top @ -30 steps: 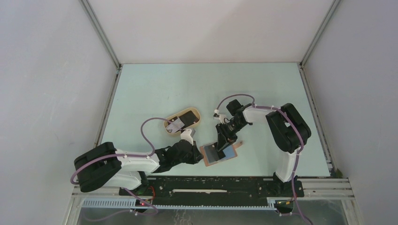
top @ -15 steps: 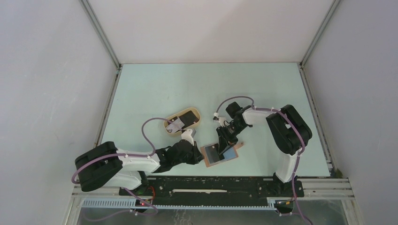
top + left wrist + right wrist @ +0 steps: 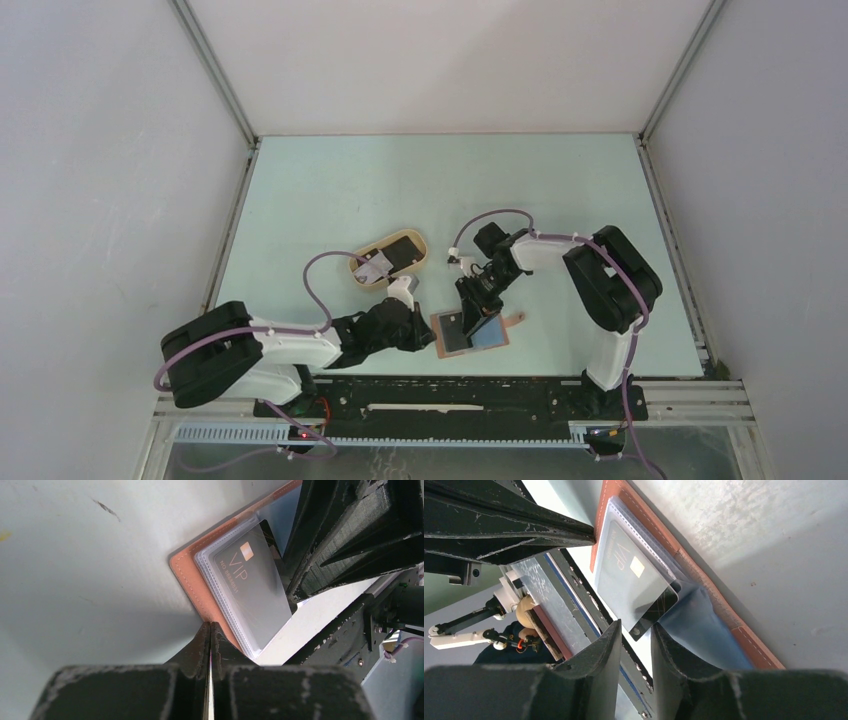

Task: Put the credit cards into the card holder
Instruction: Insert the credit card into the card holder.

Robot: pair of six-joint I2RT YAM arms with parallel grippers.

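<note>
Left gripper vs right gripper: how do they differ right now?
The left gripper is shut, while the right gripper has its jaws apart. The left gripper's tips meet the leather edge of the card holder. The right gripper has a corner of the VIP card in its gap, and whether it grips is unclear. Both work at the open card holder.

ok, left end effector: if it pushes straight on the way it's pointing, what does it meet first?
The brown leather edge of the card holder. The left end effector, shut, sits right at it, possibly touching; depth is unclear. Beyond that lies the VIP card.
</note>
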